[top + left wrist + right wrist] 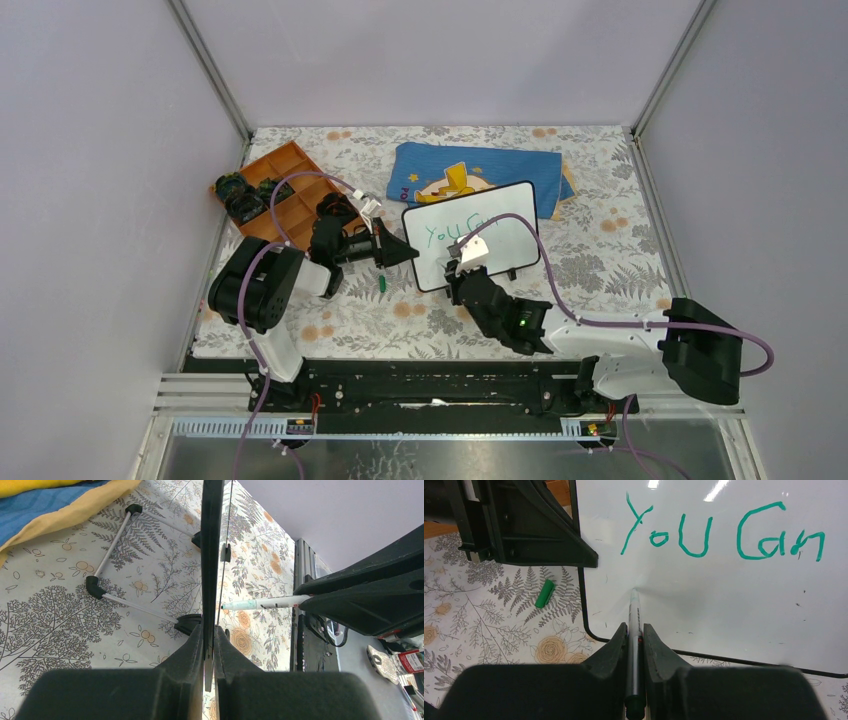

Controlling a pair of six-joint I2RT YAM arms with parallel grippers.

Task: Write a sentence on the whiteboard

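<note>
The whiteboard [515, 222] stands tilted on the floral table, black-framed. On its upper part the sentence [724, 535] reads "You Can" in green. My left gripper [210, 640] is shut on the whiteboard's [212, 555] left edge, which that view shows edge-on. In the right wrist view, my right gripper [634, 630] is shut on a marker [633, 615], its tip touching the whiteboard [724, 610] below the "Y". The left wrist view shows the marker [262, 603] meeting the board's face. From above, the left gripper [405, 252] and right gripper [466, 266] flank the board's lower left corner.
A green marker cap [544, 593] lies on the table left of the board, the same cap [383, 284] seen from above. A blue cloth [480, 165] lies behind the board. An orange tray [285, 195] holds dark items at back left. The board's wire stand [107, 592] rests behind it.
</note>
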